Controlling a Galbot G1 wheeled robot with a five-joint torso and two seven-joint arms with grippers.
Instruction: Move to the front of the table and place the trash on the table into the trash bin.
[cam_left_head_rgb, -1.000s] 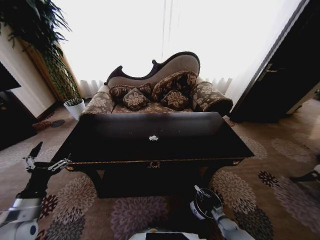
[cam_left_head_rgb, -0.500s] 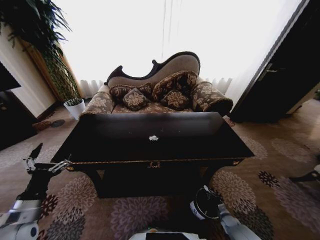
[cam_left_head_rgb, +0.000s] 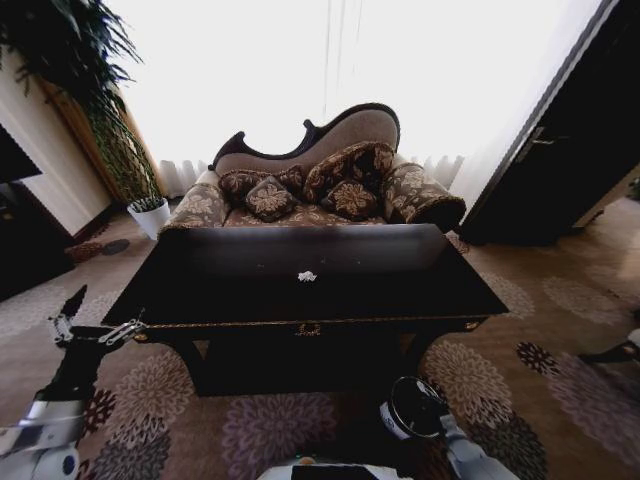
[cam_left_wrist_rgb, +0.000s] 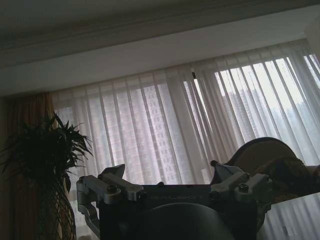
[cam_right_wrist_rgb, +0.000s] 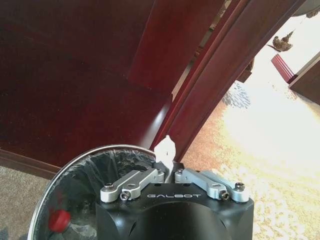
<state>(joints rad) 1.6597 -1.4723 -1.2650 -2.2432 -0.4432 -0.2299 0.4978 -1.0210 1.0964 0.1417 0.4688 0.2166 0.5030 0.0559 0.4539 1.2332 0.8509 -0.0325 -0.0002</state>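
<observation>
At lower left of the head view, left gripper (cam_left_head_rgb: 92, 318) raised beside the table's corner, fingers spread apart, grasping nothing. At frame centre, glossy black table (cam_left_head_rgb: 240, 290) bearing one white paper wad (cam_left_head_rgb: 307, 276). At lower right, right gripper (cam_right_wrist_rgb: 169, 174) over the trash bin (cam_right_wrist_rgb: 85, 156), clenched on a white paper scrap (cam_right_wrist_rgb: 165, 148); red cap (cam_right_wrist_rgb: 59, 220) inside the bin.

The black table (cam_left_head_rgb: 300, 285) stands before a patterned sofa (cam_left_head_rgb: 320, 185); one white paper wad (cam_left_head_rgb: 307, 276) lies near its middle; the trash bin (cam_left_head_rgb: 412, 408) sits on the floral carpet (cam_left_head_rgb: 540, 370) below the front edge; the left gripper (cam_left_head_rgb: 88, 322), fingers spread, is raised beside the table's left corner.
</observation>
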